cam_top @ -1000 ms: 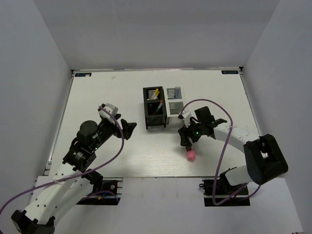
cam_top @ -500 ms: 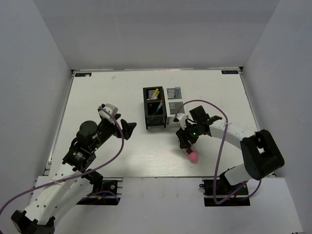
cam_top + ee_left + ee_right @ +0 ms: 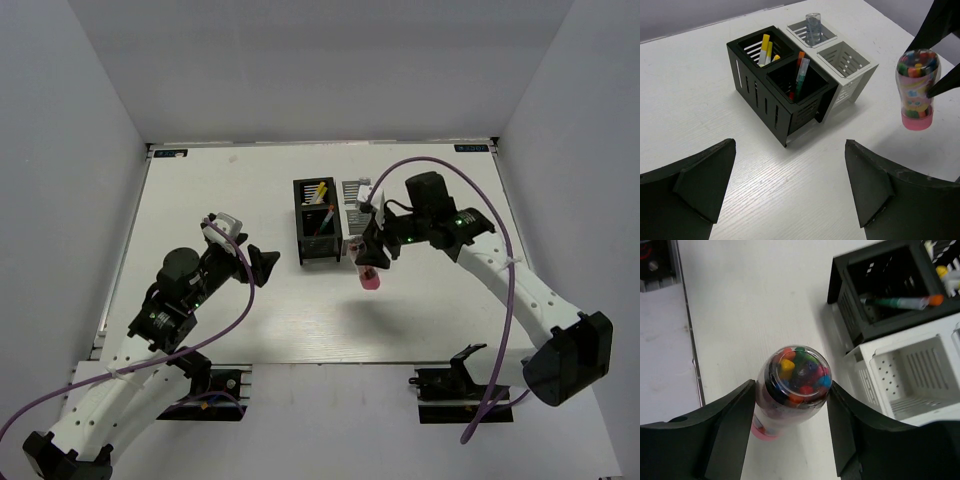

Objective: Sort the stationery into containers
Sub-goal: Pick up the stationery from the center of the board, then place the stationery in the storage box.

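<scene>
Right gripper (image 3: 369,262): being clamped around the pink-capped tube (image 3: 916,90) at its clear body | tube: being held upright, cap down, above the table (image 3: 200,190), just beside the near white bin (image 3: 860,82) | left gripper (image 3: 789,155): being held wide open, empty, facing the black bins (image 3: 760,95).

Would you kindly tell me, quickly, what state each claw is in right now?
Left claw: open, holding nothing.
Right claw: closed on the pink-capped tube.
</scene>
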Tool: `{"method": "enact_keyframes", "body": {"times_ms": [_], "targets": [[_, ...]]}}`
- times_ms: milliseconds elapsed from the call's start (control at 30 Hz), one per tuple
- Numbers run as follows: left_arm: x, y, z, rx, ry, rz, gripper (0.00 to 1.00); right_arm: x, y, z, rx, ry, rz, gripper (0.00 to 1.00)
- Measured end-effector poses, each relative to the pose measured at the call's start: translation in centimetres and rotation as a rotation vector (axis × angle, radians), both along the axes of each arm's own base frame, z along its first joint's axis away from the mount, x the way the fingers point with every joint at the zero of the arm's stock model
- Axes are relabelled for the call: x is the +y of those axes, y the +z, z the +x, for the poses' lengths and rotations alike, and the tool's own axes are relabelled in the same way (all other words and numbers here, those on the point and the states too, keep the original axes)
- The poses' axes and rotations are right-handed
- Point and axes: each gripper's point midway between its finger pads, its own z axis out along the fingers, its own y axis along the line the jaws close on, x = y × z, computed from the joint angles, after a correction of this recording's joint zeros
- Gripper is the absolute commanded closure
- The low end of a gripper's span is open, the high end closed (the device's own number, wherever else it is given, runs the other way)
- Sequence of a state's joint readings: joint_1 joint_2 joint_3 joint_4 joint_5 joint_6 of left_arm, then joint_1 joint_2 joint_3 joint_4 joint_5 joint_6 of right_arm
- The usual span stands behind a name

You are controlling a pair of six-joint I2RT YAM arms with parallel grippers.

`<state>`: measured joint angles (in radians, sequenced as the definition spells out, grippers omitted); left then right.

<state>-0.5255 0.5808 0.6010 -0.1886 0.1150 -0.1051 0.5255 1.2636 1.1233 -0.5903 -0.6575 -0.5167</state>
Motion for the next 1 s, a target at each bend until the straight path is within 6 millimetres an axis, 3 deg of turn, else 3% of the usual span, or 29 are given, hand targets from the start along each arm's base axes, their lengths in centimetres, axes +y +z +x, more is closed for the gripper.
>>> {"method": "enact_keyframes", "body": {"times_ms": [233,700,833,1000], "targets": [[0.0,0.1,-0.1,-0.005,-0.001,-0.002,0.00,0.6,2.6,1.2,-0.078,-0.008,0.049,1.00],[0.1,0.2,-0.1,-0.008,-0.001,-0.003,0.00,0.7,9.2,9.8,-0.386,-0.166,0.148,1.00],[0.1,0.3,-0.2,-0.010,-0.001,-0.004,0.00,0.6,7.6,12.5,-0.378,-0.197,0.140,1.00],[0.1,0.4,-0.2,-0.016,-0.001,-0.007,0.00,-0.1,3.6,15.0,-0.307,-0.239,0.110,1.00]]}}
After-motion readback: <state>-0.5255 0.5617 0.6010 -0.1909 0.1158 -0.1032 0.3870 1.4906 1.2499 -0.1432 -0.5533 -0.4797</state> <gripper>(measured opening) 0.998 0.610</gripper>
